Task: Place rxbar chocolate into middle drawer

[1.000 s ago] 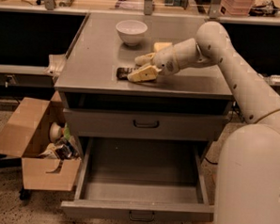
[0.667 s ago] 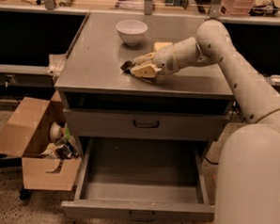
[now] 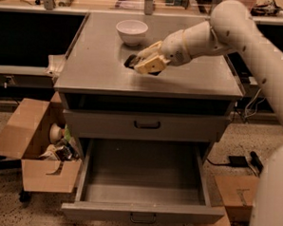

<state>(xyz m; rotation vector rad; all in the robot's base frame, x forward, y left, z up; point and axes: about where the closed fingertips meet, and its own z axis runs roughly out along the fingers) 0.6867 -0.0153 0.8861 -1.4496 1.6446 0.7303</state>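
Note:
The rxbar chocolate (image 3: 130, 61) is a dark bar whose end sticks out to the left of my gripper (image 3: 147, 64). The gripper is shut on it and holds it a little above the grey cabinet top (image 3: 91, 64), just in front of a white bowl. The middle drawer (image 3: 103, 211) is pulled wide open below, at the front of the cabinet, and its grey floor is bare. My arm reaches in from the right.
A white bowl (image 3: 131, 30) stands at the back of the cabinet top. The drawer above (image 3: 147, 124) is closed. An open cardboard box (image 3: 37, 157) with clutter stands at the left on the floor. Another box (image 3: 234, 196) lies at the lower right.
My gripper has risen and moved slightly back from the cabinet top with the bar in it. The drawers have not moved.

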